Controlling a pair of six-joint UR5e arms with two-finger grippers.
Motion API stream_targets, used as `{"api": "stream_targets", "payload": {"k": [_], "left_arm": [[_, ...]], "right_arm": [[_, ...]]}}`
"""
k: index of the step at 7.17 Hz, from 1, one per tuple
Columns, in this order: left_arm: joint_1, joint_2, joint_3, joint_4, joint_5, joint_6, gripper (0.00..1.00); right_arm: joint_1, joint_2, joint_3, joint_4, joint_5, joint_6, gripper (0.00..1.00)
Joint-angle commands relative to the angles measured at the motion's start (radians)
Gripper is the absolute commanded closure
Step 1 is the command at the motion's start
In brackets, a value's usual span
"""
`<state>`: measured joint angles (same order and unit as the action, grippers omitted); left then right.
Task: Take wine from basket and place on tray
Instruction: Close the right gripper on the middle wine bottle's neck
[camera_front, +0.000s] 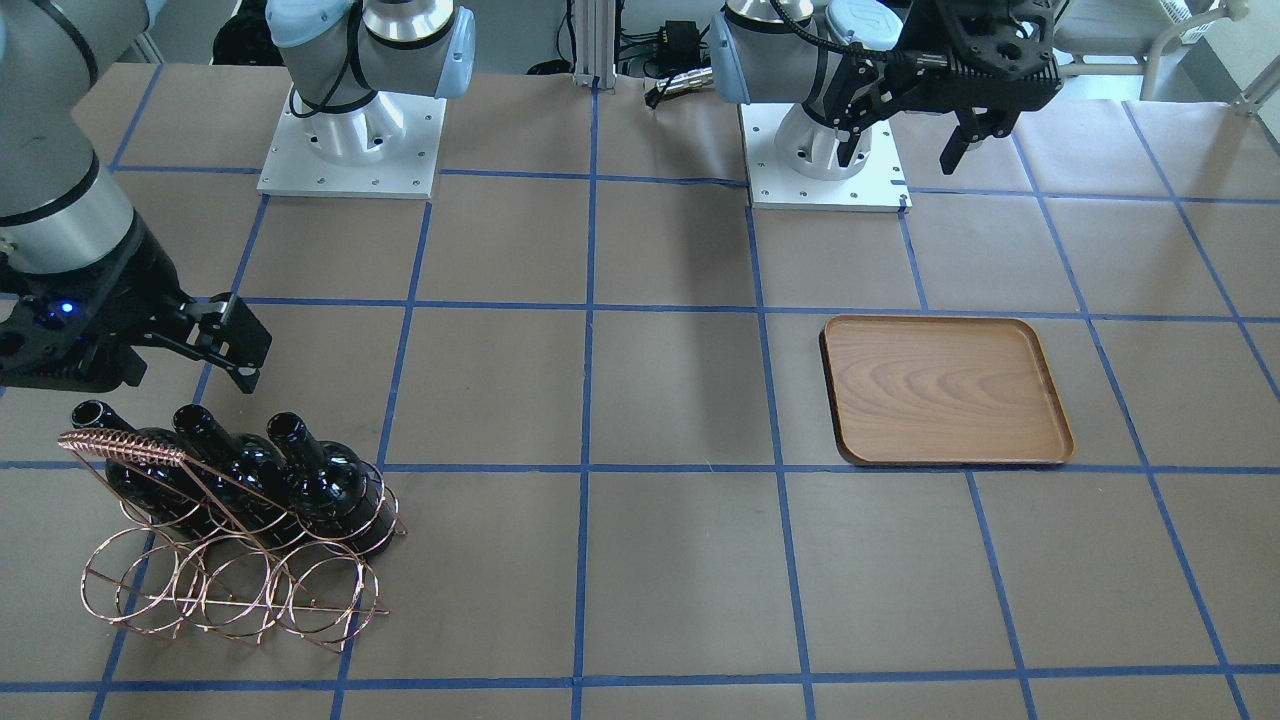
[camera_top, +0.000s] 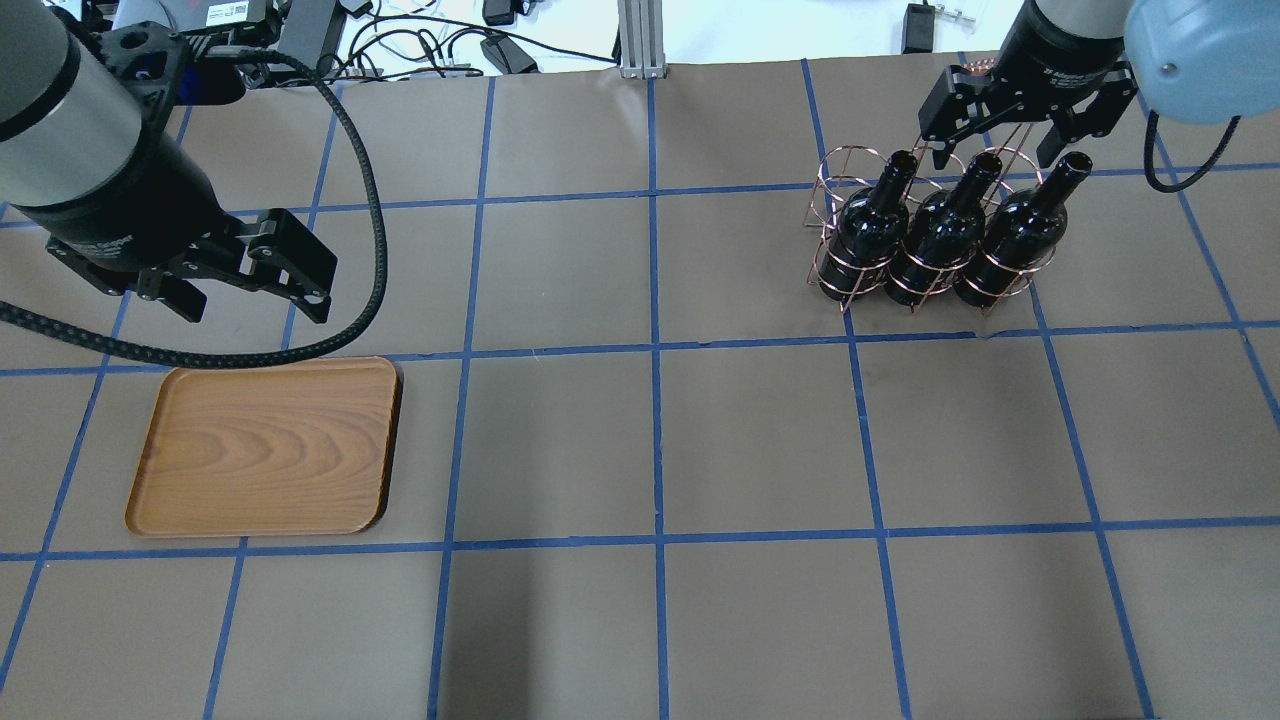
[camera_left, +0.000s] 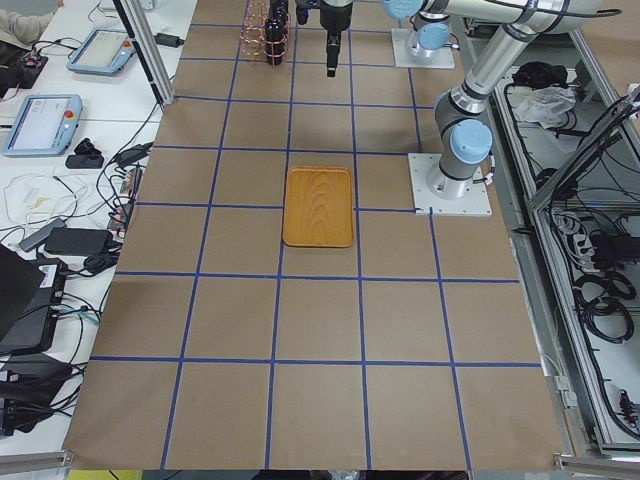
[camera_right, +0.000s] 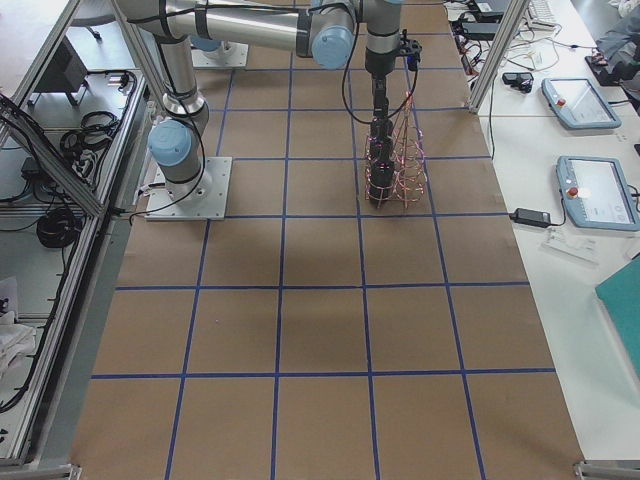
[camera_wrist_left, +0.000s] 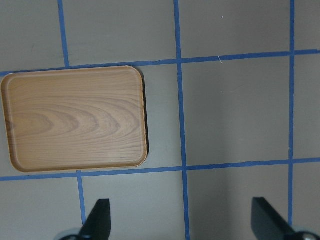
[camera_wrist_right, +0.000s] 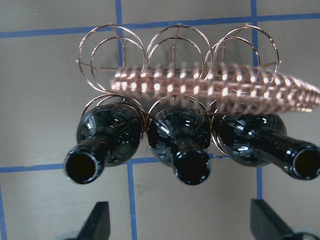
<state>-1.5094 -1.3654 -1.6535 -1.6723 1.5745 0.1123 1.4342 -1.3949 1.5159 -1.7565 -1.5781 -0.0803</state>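
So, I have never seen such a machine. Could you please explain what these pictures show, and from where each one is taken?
It is a robot with two arms at a table. Four pictures come from fixed cameras: facing the robot, overhead, and at each table end. Two come from wrist cameras. On the table are a wooden tray and a wire basket with three dark bottles. The left fingers are open near the tray; the right fingers are open above the bottles. Nothing is held.

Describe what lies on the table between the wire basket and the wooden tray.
Nothing: in the overhead view, the stretch between the basket and the tray is bare brown table crossed by blue tape lines.
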Motion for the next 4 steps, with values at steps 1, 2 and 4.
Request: {"api": "stream_targets", "payload": {"k": [1,2,4], "left_arm": [[0.0,0.0,0.001,0.0,-0.007,-0.003,0.0],[0.0,0.003,0.001,-0.001,-0.002,0.003,0.0],[0.0,0.003,0.003,0.002,-0.002,0.003,0.0]], "right_arm": [[-0.018,0.04,-0.002,-0.005,0.003,0.003,0.07],[-0.012,0.066,0.0,-0.021,0.0,0.026,0.1],[-0.006,0.093,-0.002,-0.051,-0.008,0.028,0.21]]}}
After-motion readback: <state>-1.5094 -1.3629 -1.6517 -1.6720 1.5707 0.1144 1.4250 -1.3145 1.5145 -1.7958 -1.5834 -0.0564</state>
